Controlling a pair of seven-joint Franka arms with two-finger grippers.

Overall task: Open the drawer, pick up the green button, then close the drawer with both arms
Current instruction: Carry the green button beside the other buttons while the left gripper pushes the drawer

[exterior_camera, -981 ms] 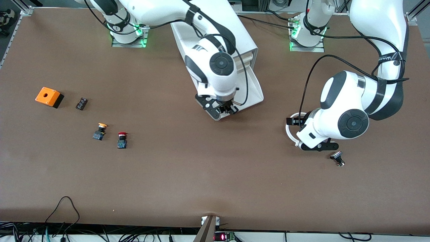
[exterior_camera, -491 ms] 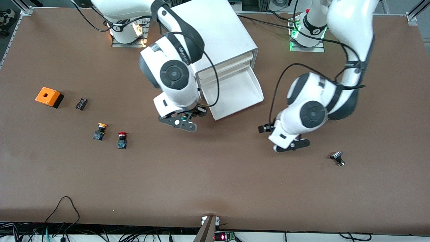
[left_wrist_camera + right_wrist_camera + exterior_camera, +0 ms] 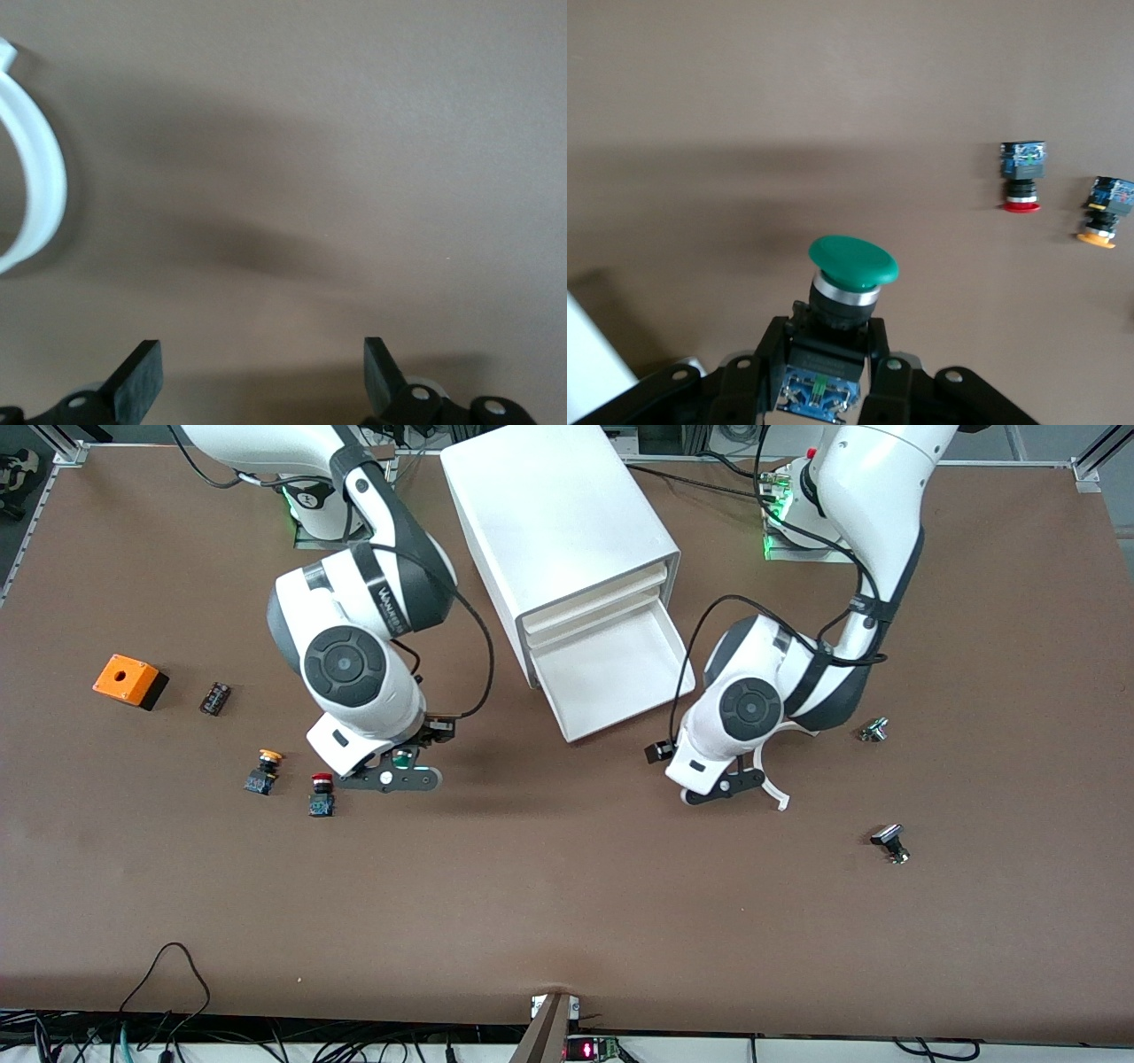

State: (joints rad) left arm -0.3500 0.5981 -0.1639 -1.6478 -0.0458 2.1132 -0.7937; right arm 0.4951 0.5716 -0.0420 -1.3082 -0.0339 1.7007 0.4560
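Step in hand: we judged the button was out of the drawer and being carried off for setting down; closing the drawer was not yet done.
Right pincer (image 3: pixel 403 766): clenched on the button (image 3: pixel 852 262), gripping its dark block body with the green cap pointing away from the wrist; it hung over bare bench (image 3: pixel 567 886) just beside the red-capped button (image 3: pixel 322 792), toward the right arm's end.
Left pincer (image 3: pixel 722 784): released, jaws wide apart and holding nothing, low over the bench near the open drawer's corner toward the left arm's end.
Drawer (image 3: pixel 611 677): the lowest one of the white cabinet (image 3: pixel 554 505), pulled well out; its tray looked empty to us.
Neighbours: yellow-capped button (image 3: pixel 263 771) beside the red one; an orange box (image 3: pixel 128 680) and a small black part (image 3: pixel 215 698) closer to the right arm's end.
Loose bits: a curved white strip (image 3: pixel 35 190) lay beside the left pincer; two small metal parts (image 3: pixel 890 843) sat toward the left arm's end.
Doing it well: we advised lowering the button onto clear bench, well apart from the red cap, so the opening fingers would not knock it.
Drawer advice: we thought the left pincer should meet the cream front squarely and push straight in, keeping off the white strip.
Risk: a skewed push might jam the tray or shift the cabinet.
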